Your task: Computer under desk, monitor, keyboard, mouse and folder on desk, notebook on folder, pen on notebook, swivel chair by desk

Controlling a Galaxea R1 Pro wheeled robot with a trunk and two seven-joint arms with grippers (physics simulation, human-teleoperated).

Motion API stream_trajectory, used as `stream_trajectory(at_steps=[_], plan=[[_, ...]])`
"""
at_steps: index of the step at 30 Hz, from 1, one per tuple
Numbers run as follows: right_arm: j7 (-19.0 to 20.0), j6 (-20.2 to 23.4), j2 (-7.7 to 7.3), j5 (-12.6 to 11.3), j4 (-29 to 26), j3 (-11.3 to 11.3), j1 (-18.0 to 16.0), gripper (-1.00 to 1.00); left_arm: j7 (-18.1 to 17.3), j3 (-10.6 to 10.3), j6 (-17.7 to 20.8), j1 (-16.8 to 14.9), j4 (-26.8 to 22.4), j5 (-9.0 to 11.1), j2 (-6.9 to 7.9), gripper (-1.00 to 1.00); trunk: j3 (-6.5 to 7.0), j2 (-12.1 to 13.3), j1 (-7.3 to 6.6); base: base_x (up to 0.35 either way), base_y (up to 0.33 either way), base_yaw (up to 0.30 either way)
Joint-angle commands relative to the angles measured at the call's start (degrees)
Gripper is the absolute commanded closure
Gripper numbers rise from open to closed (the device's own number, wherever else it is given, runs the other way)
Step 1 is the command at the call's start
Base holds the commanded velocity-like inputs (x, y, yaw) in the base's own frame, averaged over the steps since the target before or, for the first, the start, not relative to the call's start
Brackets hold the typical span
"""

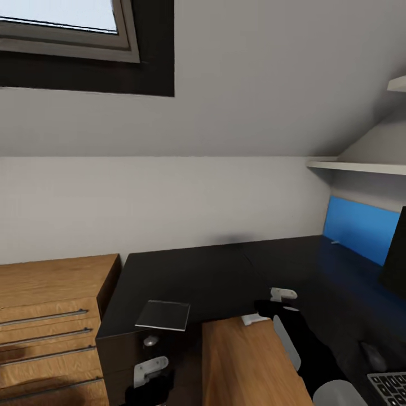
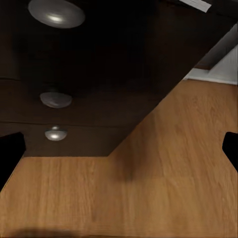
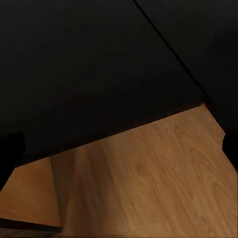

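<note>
The black-topped desk [image 1: 225,276] wraps around a patch of wood floor. A thin grey notebook [image 1: 163,316] lies on the desk corner above the drawer unit [image 2: 74,64]. At the right edge stand the monitor [image 1: 396,254], the mouse [image 1: 372,355] and a corner of the keyboard [image 1: 389,388]. A tiny white stick, perhaps the pen [image 1: 335,243], lies by the blue back panel [image 1: 361,228]. My left gripper [image 1: 148,383] [image 2: 119,153] hangs open and empty in front of the drawers. My right gripper [image 1: 265,307] [image 3: 119,148] is open and empty at the desk's inner edge. The folder, swivel chair and computer are out of view.
A low light-wood cabinet [image 1: 51,316] with bar handles stands against the desk's left side. White shelves [image 1: 355,166] hang above the desk's right wing, and a dark-framed skylight [image 1: 84,34] sits in the sloped wall. Wood floor [image 1: 248,366] lies between my arms.
</note>
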Motion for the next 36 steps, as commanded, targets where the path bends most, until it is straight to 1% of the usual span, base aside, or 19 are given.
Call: stream_trajectory(at_steps=[1,2,3,7,8,10,11,14,15,18,20,21,27,29,30,31,33,34,36], plan=[[-0.8,0.2,0.23,-0.6,-0.1,0.4,0.1,-1.00,0.4,-0.2,-0.9,0.2,0.7,0.5,0.09,-1.00,-0.05,0.0,0.00,0.000,0.000,0.274],[-1.1,0.2,0.51,-0.6,-0.1,0.6,0.3,-1.00,0.4,-0.3,-2.0,0.3,1.5,0.5,0.15,-1.00,-0.05,0.0,0.00,0.000,0.000,0.274],[-1.7,0.1,1.11,-0.6,-0.3,1.1,0.9,-1.00,0.3,-0.3,-4.4,0.5,3.2,0.5,0.27,-1.00,-0.05,0.0,0.00,0.000,0.000,0.274],[-3.4,-0.2,2.51,-0.6,-0.7,2.7,2.2,-1.00,0.2,-0.4,-8.6,0.7,6.4,0.4,0.64,-1.00,-0.05,0.0,0.00,0.000,0.000,0.275],[-4.4,-0.7,3.29,-0.6,-0.8,3.9,3.1,-1.00,0.2,-0.5,-10.0,0.8,7.8,0.5,0.85,-1.00,-0.05,0.0,0.00,0.000,0.000,0.275],[-5.4,-1.7,4.01,-0.6,-0.8,5.4,3.9,-1.00,0.2,-0.5,-11.0,0.8,8.9,0.5,1.06,-1.00,-0.05,0.0,0.00,0.000,0.000,0.275],[-6.6,-3.2,4.54,-0.6,-0.8,7.0,4.7,-1.00,0.2,-0.5,-11.7,0.9,9.8,0.5,1.38,-1.00,-0.05,0.0,0.00,0.000,0.000,0.276],[-8.3,-6.0,5.00,-0.6,-0.7,9.5,5.8,-1.00,0.1,-0.5,-12.2,1.1,10.9,0.5,1.95,-1.00,-0.05,0.0,0.00,0.000,0.000,0.276],[-9.4,-8.0,5.16,-0.7,-0.6,10.9,6.6,-1.00,0.0,-0.5,-12.4,1.3,11.5,0.5,2.23,-1.00,-0.05,0.0,0.00,0.000,0.000,0.276],[-10.5,-11.0,5.28,-0.7,-0.3,12.5,7.9,-1.00,-0.1,-0.5,-12.7,1.4,12.6,0.5,2.48,-1.00,-0.05,0.0,0.00,0.000,0.000,0.276],[-10.9,-12.8,5.31,-0.7,0.2,13.1,9.0,-1.00,-0.1,-0.5,-12.8,1.5,13.5,0.5,2.57,-1.00,-0.05,0.0,0.00,0.000,0.000,0.276],[-11.2,-14.7,5.29,-0.6,0.9,13.5,10.2,-1.00,-0.2,-0.5,-12.8,1.5,14.4,0.5,2.63,-1.00,-0.05,0.0,0.00,0.000,0.000,0.276],[-11.5,-22.0,5.11,-0.7,5.4,14.0,13.3,-1.00,-0.2,-0.6,-12.9,1.6,16.2,0.4,2.68,-1.00,-0.05,0.0,0.00,0.000,0.000,0.271],[-11.5,-25.6,5.08,-0.6,8.7,14.0,14.0,-1.00,-0.2,-0.9,-12.9,1.6,16.5,0.5,2.68,-1.00,-0.05,0.0,0.00,0.000,0.000,0.258],[-11.5,-28.2,5.10,-0.6,11.2,14.1,14.3,-1.00,-0.1,-1.3,-12.9,1.6,16.6,0.5,2.67,-1.00,-0.05,0.0,0.00,0.000,0.000,0.253],[-11.5,-32.1,5.12,-0.6,14.9,14.1,14.5,-1.00,0.0,-2.1,-12.9,1.6,17.2,0.5,2.66,-1.00,-0.05,0.0,0.00,0.000,0.000,0.250],[-11.4,-34.5,5.14,-0.6,17.3,14.1,14.6,-1.00,0.1,-2.7,-12.9,1.6,17.6,0.5,2.66,-1.00,-0.05,0.0,0.00,0.000,0.000,0.249],[-11.3,-36.6,5.17,-0.6,19.5,14.2,14.6,-1.00,0.1,-3.1,-12.9,1.6,17.9,0.5,2.65,-1.00,-0.05,0.0,0.00,0.000,0.000,0.248],[-11.3,-38.4,5.22,-0.6,21.6,14.2,14.6,-1.00,0.1,-3.4,-12.9,1.6,18.1,0.5,2.65,-1.00,-0.05,0.0,0.00,0.000,0.000,0.247]])
